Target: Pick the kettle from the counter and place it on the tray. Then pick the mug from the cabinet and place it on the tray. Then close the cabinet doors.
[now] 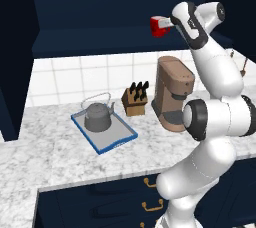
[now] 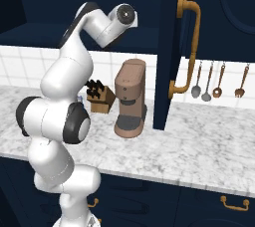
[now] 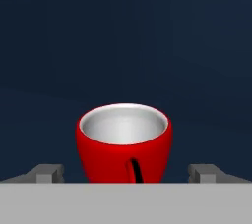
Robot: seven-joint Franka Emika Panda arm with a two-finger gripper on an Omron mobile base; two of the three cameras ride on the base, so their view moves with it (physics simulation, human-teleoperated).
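The red mug stands on the shelf of the open navy cabinet. In the hand view the mug is upright with its white inside showing, and it sits between my fingertips, with a gap on each side. My gripper is open at the mug, level with it. The dark-grey kettle rests on the blue-rimmed tray on the marbled counter. Both cabinet doors stand open: one at the left edge, the other with a long brass handle.
A tall brown coffee machine stands right under my arm, with a wooden knife block beside it. Utensils hang on the tiled wall at the right. Navy drawers with brass handles run below the counter.
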